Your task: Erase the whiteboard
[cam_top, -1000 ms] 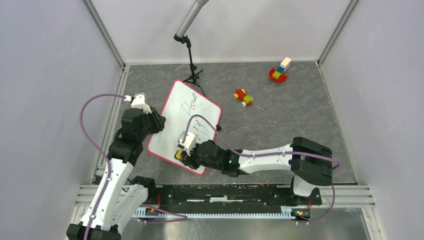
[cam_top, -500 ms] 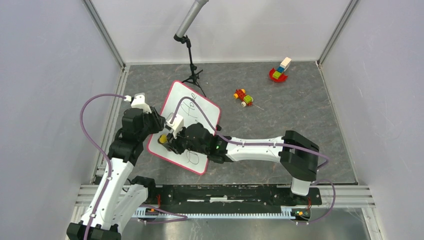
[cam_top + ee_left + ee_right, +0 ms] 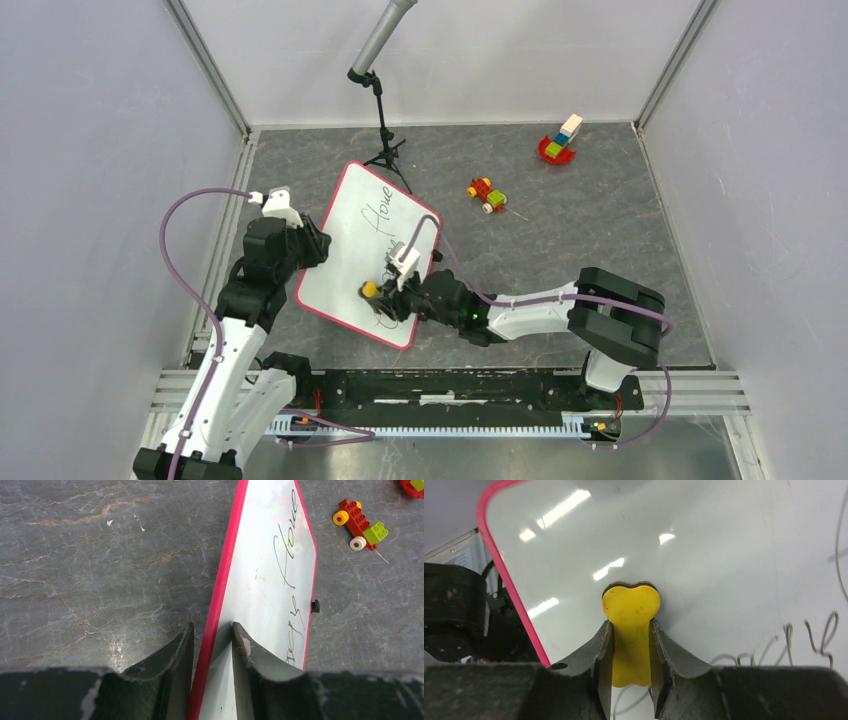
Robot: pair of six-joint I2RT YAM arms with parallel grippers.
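The whiteboard (image 3: 350, 255) is white with a red-pink rim and lies tilted on the grey floor, with black handwriting along its right side (image 3: 290, 575). My left gripper (image 3: 312, 247) is shut on the board's left rim (image 3: 212, 635), one finger on each face. My right gripper (image 3: 385, 292) is shut on a yellow bone-shaped eraser (image 3: 631, 630) with a black underside and presses it onto the board's lower middle (image 3: 704, 570). Handwriting shows just right of the eraser (image 3: 809, 635).
A black tripod stand (image 3: 383, 120) stands just behind the board. A red, yellow and green brick car (image 3: 486, 194) lies right of the board, also in the left wrist view (image 3: 361, 524). A small brick boat (image 3: 559, 142) sits at the back right. Grey walls enclose the workspace.
My right gripper with the eraser swept from the board's lower edge up to the left rim, then back right to the lower middle. The middle handwriting is still there. The left gripper stayed put.
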